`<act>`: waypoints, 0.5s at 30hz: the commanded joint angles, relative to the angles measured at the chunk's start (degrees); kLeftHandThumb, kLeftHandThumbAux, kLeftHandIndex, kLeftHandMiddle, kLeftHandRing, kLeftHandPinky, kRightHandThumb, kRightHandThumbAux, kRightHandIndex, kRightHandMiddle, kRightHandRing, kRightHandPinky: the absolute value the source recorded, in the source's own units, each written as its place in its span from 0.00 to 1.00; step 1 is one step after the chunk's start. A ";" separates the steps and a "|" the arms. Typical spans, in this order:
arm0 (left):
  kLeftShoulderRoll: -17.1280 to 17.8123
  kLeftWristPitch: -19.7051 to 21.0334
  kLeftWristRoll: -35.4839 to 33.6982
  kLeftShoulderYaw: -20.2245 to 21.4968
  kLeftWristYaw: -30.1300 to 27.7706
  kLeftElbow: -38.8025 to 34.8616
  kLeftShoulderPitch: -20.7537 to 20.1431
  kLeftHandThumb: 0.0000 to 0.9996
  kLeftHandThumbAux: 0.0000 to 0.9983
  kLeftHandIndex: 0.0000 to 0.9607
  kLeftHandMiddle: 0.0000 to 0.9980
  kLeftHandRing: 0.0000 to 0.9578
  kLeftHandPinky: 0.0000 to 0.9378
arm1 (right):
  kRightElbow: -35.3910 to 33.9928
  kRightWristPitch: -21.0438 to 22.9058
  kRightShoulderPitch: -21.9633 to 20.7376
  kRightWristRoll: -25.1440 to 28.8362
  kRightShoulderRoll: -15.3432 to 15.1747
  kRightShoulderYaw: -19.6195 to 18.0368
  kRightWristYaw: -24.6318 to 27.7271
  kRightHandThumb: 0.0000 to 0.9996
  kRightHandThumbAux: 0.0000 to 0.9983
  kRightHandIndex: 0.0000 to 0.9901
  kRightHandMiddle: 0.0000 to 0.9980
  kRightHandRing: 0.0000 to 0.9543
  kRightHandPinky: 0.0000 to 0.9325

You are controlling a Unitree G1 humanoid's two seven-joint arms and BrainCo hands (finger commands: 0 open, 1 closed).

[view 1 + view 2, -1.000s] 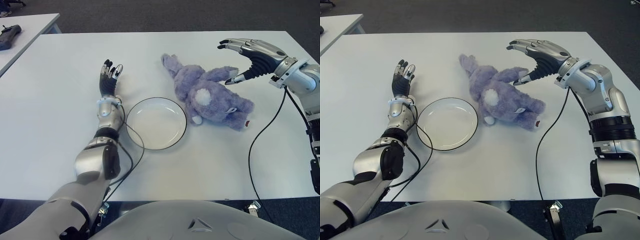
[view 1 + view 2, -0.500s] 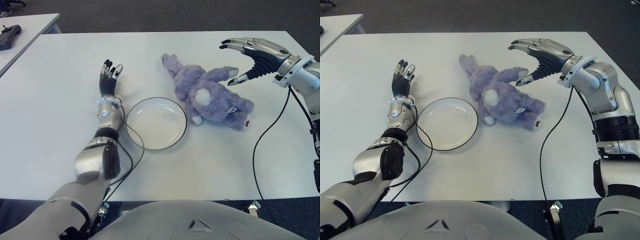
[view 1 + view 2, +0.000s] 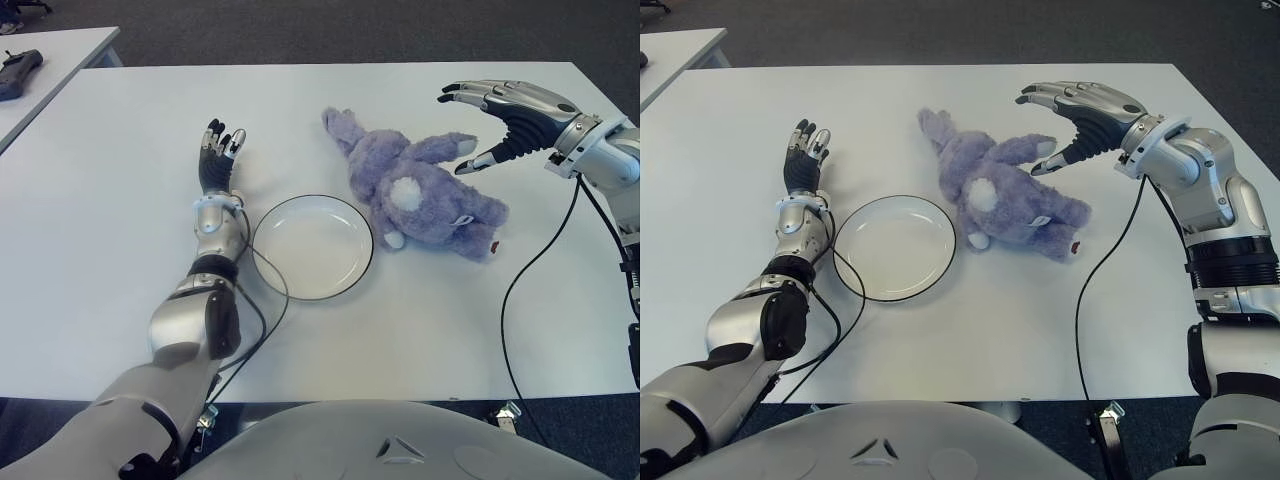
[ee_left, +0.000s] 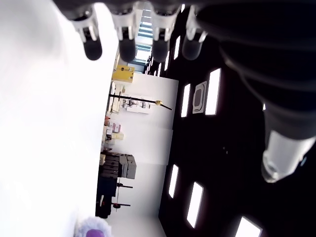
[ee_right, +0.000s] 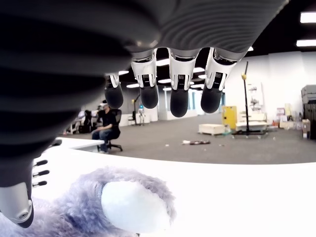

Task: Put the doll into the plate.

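Right robot hand point(image 3: 1065, 120) still spread above doll point(image 3: 1005, 195), plate point(image 3: 895, 247) unchanged

No writing, label, brand, number or sign can be read in any view. The doll point(image 3: 420, 190) carries a small tag near its lower end, but nothing on it can be made out, and the far boxes and stands in the wrist views show no legible marks.

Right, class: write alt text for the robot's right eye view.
A purple plush doll lies on a white table, just right of an empty white plate. The robot's open right hand hovers by the doll's outstretched arm, while its open left hand shows left of the plate.
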 commanded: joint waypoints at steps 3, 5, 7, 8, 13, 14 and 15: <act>-3.53 5.52 -0.11 0.30 0.88 9.00 13.20 0.00 0.60 0.00 0.07 0.04 0.00 | -2.75 1.44 1.91 0.68 -2.00 -0.75 3.45 0.05 0.57 0.05 0.06 0.07 0.09; -3.52 5.68 0.08 0.11 1.15 9.00 13.16 0.00 0.60 0.00 0.07 0.04 0.01 | -3.39 1.78 2.13 0.96 -2.24 -1.10 3.84 0.05 0.57 0.05 0.06 0.07 0.09; -3.50 5.61 0.18 0.01 1.14 9.01 13.18 0.00 0.60 0.00 0.07 0.04 0.00 | -3.65 1.56 2.19 1.63 -2.58 -1.34 4.49 0.05 0.55 0.04 0.06 0.07 0.10; -3.54 5.50 0.08 0.08 0.96 9.00 13.19 0.00 0.60 0.00 0.07 0.04 0.00 | -4.83 1.87 2.49 2.36 -2.84 -1.67 5.20 0.05 0.55 0.04 0.05 0.07 0.11; -3.51 5.84 0.21 -0.09 1.14 8.99 13.12 0.00 0.59 0.00 0.07 0.04 0.00 | -6.29 2.03 2.82 3.90 -3.51 -2.25 7.27 0.05 0.50 0.01 0.03 0.06 0.10; -3.47 6.00 0.34 -0.21 1.33 9.00 13.11 0.00 0.59 0.00 0.07 0.04 0.00 | -5.76 1.73 2.68 3.89 -3.57 -2.17 7.41 0.05 0.50 0.01 0.03 0.06 0.10; -3.47 6.08 0.45 -0.31 1.49 9.01 13.10 0.00 0.59 0.00 0.07 0.04 0.00 | -6.05 1.67 2.81 4.47 -3.98 -2.41 8.04 0.05 0.50 0.00 0.03 0.06 0.10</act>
